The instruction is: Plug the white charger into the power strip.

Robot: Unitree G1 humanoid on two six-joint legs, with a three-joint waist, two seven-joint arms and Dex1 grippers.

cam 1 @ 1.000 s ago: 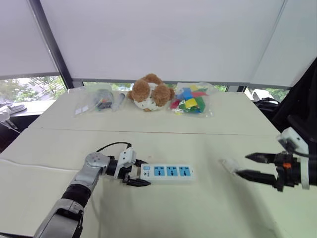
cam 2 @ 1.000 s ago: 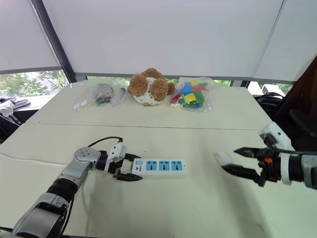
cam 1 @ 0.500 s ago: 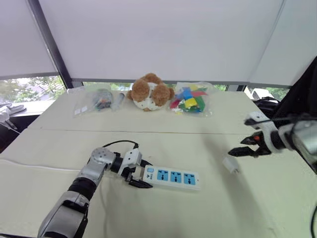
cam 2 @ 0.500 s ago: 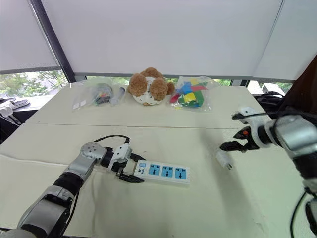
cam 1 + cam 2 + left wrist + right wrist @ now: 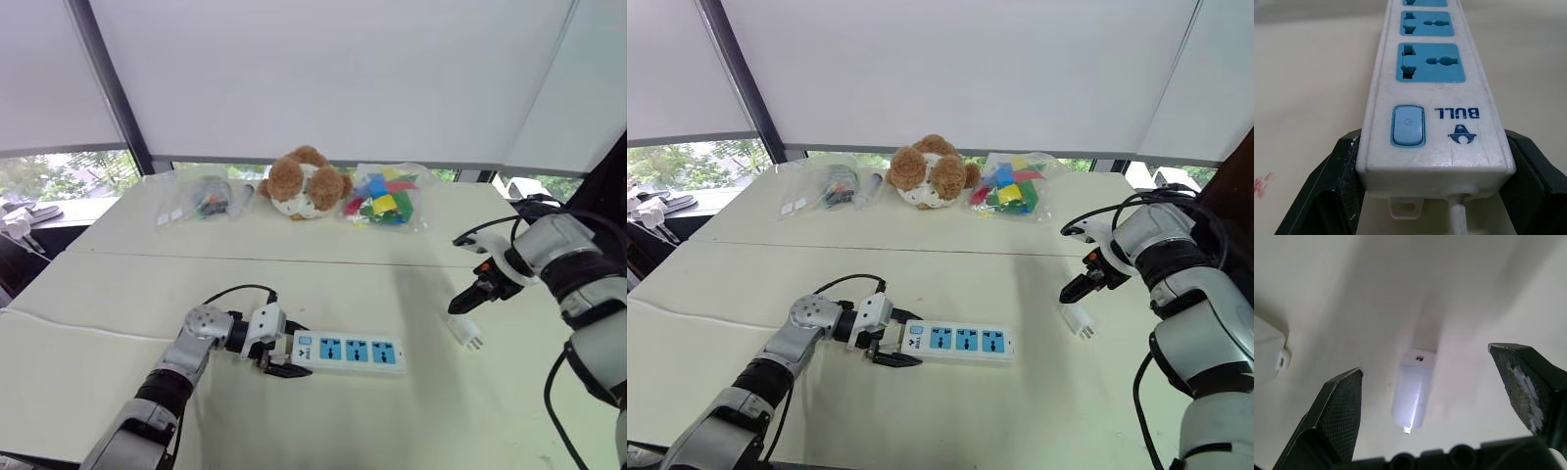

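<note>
from the head views, the right claw [image 5: 460, 305] has come down from higher up on the right, where a second ago it was more tilted, and now points down just above the white charger [image 5: 466, 331]. the charger lies loose on the right part of the worktop, prongs towards the near side, not yet gripped. the left claw [image 5: 286, 352] keeps its hold on the left end of the power strip [image 5: 353, 351], which lies flat near the middle with its three blue sockets facing up, well apart from the charger. so the pick-up looks about to begin, and the plugging itself is all still ahead. along the far edge sit a plush bear [image 5: 306, 183], a bag of coloured blocks [image 5: 382, 199] and a clear bag [image 5: 201, 199] of small items, all well clear of the work. a black cable [image 5: 240, 291] loops by the left wrist. nothing lies between charger and strip. in the left wrist view the black fingers [image 5: 1327, 196] are clamped on both sides of the strip's switch end, the nearest socket free just beyond the switch. in the right wrist view the fingers [image 5: 1337, 416] stand wide apart with the charger lying between and beyond them, touching neither. the grasp probably needs the claw to drop lower and close across the charger's body, leaving the prongs free for a socket.
</note>
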